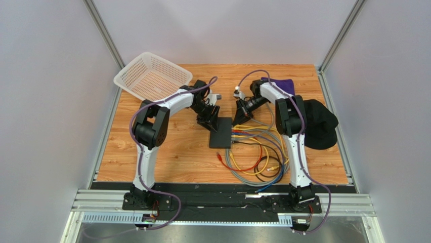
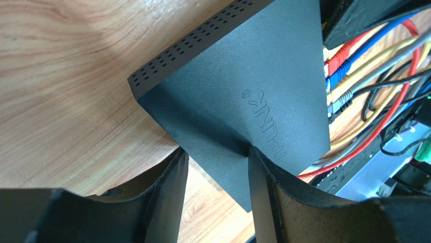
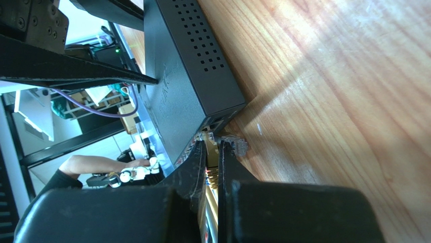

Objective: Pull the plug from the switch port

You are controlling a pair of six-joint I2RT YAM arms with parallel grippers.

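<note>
The switch (image 1: 221,133) is a flat matte-black box on the wooden table, with coloured cables (image 1: 253,135) plugged into its right edge. My left gripper (image 2: 215,152) stands open astride the switch's (image 2: 243,86) left edge, one fingertip (image 2: 251,152) on its top and the other at its edge. My right gripper (image 3: 212,143) is shut on a thin clear plug with a yellow cable (image 3: 210,174), right at the switch's socket row (image 3: 215,124). Whether that plug sits inside its port is hidden. A second clear plug (image 3: 236,144) lies just outside the right finger.
A white mesh basket (image 1: 152,76) stands at the back left. A black cap (image 1: 321,124) and a purple cloth (image 1: 283,85) lie at the right. Looped cables (image 1: 255,164) spread over the table in front of the switch.
</note>
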